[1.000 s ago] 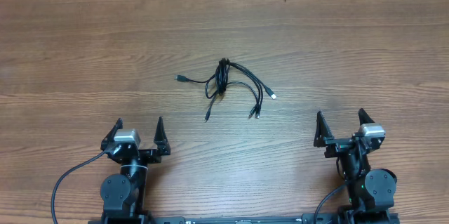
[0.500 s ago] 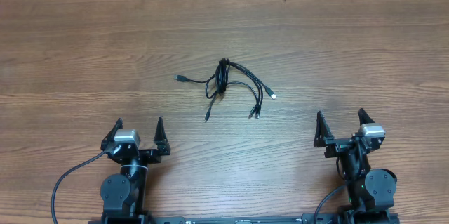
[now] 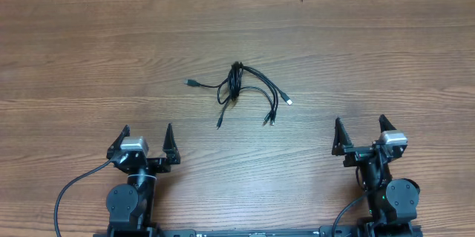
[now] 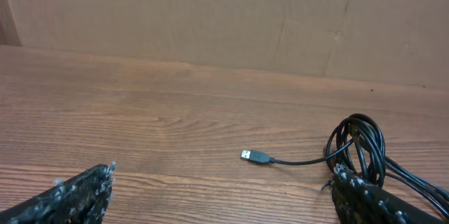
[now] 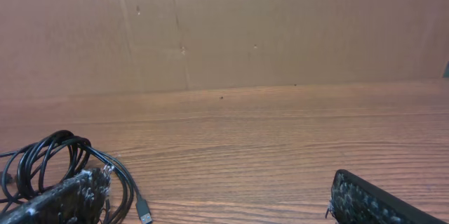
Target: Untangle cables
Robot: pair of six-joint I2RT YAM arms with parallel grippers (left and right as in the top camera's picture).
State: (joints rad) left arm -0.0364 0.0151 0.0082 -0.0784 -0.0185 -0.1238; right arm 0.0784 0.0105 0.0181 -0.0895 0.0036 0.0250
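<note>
Left pincer (image 3: pixel 146 136) sits at the near edge, jaws spread wide, gripping nothing. Mid-worktop (image 3: pixel 82 44), the cables (image 3: pixel 237 87) lie in one knotted black bundle, a USB plug (image 3: pixel 191 82) poking left, other plugs fanning right, well apart from both arms. Right pincer (image 3: pixel 360 127) gapes wide too, empty. A cardboard wall (image 4: pixel 175 13) backs the far edge.

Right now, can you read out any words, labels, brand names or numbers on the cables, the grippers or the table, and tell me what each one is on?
There is no readable text in any view.
The cables: no print shows, and their plugs are too small to show any mark.
The left gripper and the right gripper: no lettering visible.
The wooden table and the brown wall behind it: bare, only grain and small specks.
</note>
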